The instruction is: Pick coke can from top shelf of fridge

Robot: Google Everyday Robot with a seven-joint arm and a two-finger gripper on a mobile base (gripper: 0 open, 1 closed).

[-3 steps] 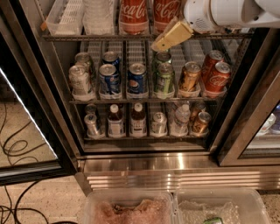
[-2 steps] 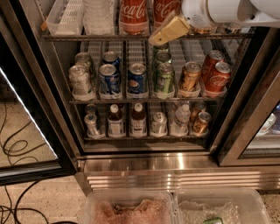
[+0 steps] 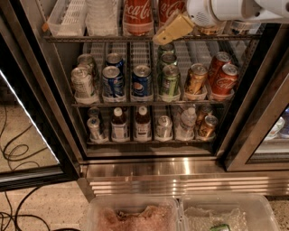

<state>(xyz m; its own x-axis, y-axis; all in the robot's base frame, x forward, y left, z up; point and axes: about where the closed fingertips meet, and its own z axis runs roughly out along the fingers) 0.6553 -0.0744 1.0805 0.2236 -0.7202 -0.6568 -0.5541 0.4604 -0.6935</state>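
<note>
Two red coke cans stand side by side at the front of the top shelf of the fridge. The left coke can is cut off at the top of the picture. The right coke can is partly covered by my gripper. The gripper's tan tip points down-left, in front of the shelf rail between the two cans. The white arm reaches in from the top right.
A white basket sits at the top shelf's left. The middle rack holds silver cans, blue Pepsi cans, green cans, a gold can and two more red cans. Bottles stand below. Plastic bins and cables lie on the floor.
My gripper has moved a little left and up, from in front of the middle rack's back toward the top shelf rail by the coke cans. The cans have not moved.
</note>
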